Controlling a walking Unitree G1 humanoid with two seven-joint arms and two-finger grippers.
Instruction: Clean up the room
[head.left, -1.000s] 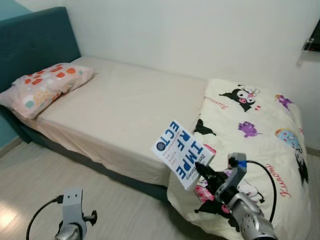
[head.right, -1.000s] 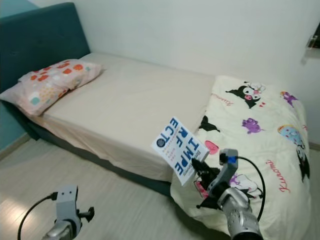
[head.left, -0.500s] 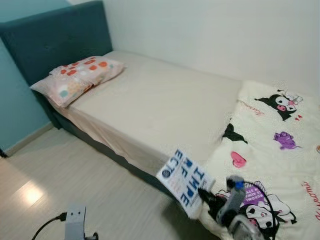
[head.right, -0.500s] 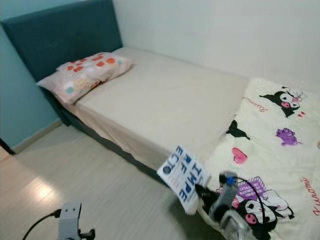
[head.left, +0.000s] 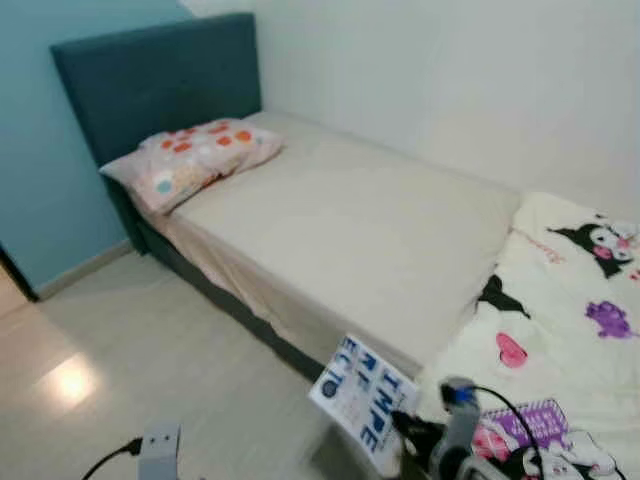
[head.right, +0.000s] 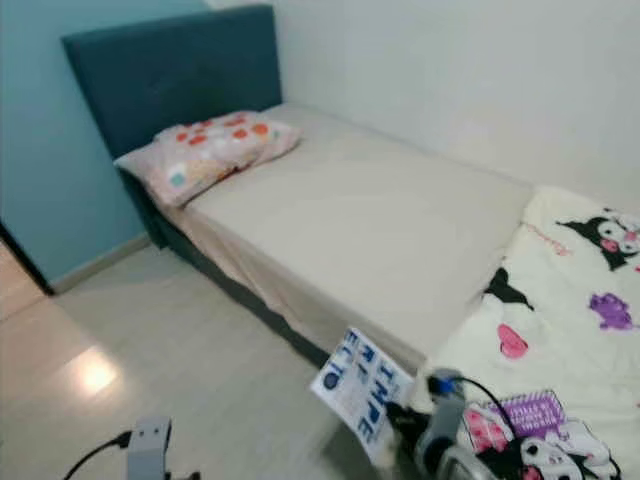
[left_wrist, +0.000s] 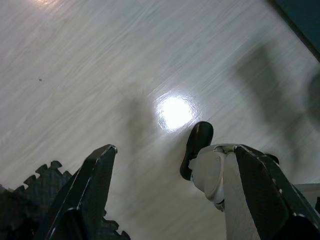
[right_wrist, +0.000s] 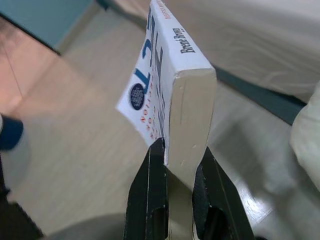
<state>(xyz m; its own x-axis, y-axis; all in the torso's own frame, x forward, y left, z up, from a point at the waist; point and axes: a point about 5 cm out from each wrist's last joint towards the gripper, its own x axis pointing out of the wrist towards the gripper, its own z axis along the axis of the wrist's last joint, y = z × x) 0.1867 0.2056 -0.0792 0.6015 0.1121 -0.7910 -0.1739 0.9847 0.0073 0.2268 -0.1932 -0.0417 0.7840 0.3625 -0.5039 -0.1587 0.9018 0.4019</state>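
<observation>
White with blue block lettering, the book (head.left: 363, 402) sits at the lower middle of the left eye view, tilted, held out over the pale wood floor (head.left: 150, 350) just off the bed's near edge. The right gripper (right_wrist: 177, 172) has its jaws clenched on the book's lower corner; in the right wrist view the two black fingers (right_wrist: 150, 190) press either side of the cover and pages. Behind it, the bed (head.left: 350, 230) runs from the teal headboard (head.left: 150, 80) at upper left toward the right, with a spotted pillow (head.left: 195, 160) at its head and a cartoon-print quilt (head.left: 570, 330) bunched at lower right. The left gripper (left_wrist: 175, 190) hangs low over the floor, jaws released and spread wide, grasping nothing.
</observation>
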